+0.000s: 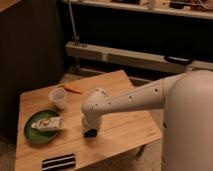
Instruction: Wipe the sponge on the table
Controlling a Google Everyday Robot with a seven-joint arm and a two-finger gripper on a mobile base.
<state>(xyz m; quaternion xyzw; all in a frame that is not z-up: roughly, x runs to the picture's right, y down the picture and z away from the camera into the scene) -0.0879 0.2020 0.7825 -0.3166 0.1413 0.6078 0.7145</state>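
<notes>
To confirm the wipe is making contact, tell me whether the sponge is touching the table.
Touching. In the camera view the sponge, under the gripper, meets the table with no visible gap near its middle.

One table (131, 126), lower left of the frame. One sponge (91, 134), lower centre, and one gripper (90, 128) right down on it, at the end of one arm (131, 97). One clear cup (58, 97), left of centre. One green plate (29, 138), lower left, carrying one packet (47, 123). One orange stick (74, 89) near the cup. One black striped rectangle (58, 161), bottom edge. One long pale shelf (125, 56), upper middle.
</notes>
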